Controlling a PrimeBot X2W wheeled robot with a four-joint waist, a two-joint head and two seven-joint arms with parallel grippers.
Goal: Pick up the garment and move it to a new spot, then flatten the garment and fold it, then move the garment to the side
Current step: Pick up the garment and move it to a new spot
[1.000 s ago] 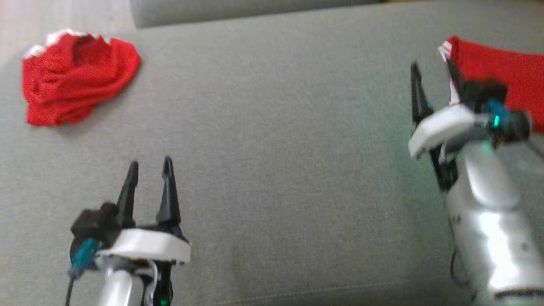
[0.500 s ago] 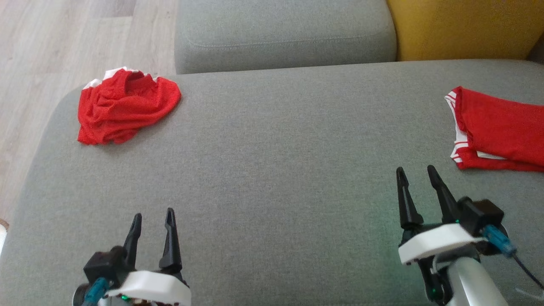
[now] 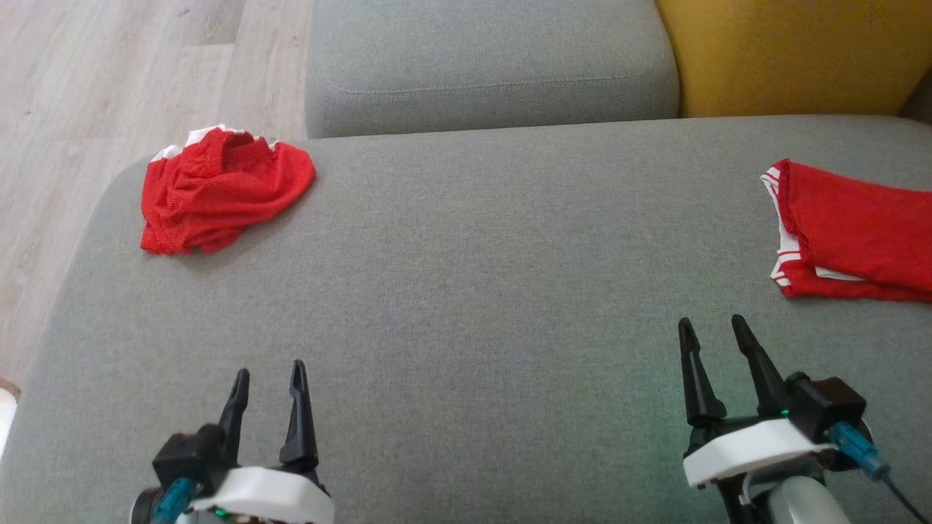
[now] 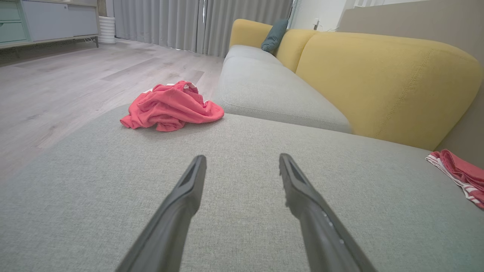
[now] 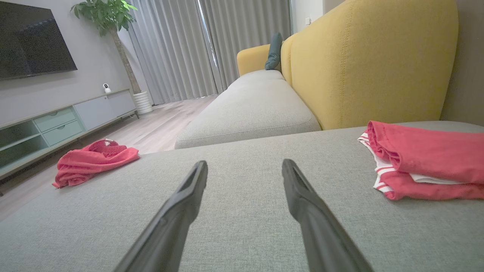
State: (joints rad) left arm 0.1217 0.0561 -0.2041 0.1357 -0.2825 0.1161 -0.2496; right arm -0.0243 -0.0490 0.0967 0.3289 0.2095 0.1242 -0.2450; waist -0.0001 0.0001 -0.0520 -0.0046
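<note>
A crumpled red garment (image 3: 222,189) lies at the far left corner of the grey sofa seat (image 3: 480,291); it is also ahead and left in the left wrist view (image 4: 170,107) and far left in the right wrist view (image 5: 92,160). A folded red garment with white stripes (image 3: 852,233) rests at the right edge, also seen as a folded stack (image 5: 423,162) and a red edge (image 4: 459,173). My left gripper (image 3: 268,378) hovers open at the lower left, empty. My right gripper (image 3: 712,327) is open at the lower right, just short of the folded garment.
A second grey cushion (image 3: 488,65) and a yellow backrest (image 3: 794,54) lie beyond the seat. Wooden floor (image 3: 95,94) drops off past the left edge. A low TV cabinet (image 5: 64,121), a plant and curtains stand across the room.
The head camera has tilted up and steadied. My right arm has drawn back from the folded garment toward the lower right; both grippers stay open.
</note>
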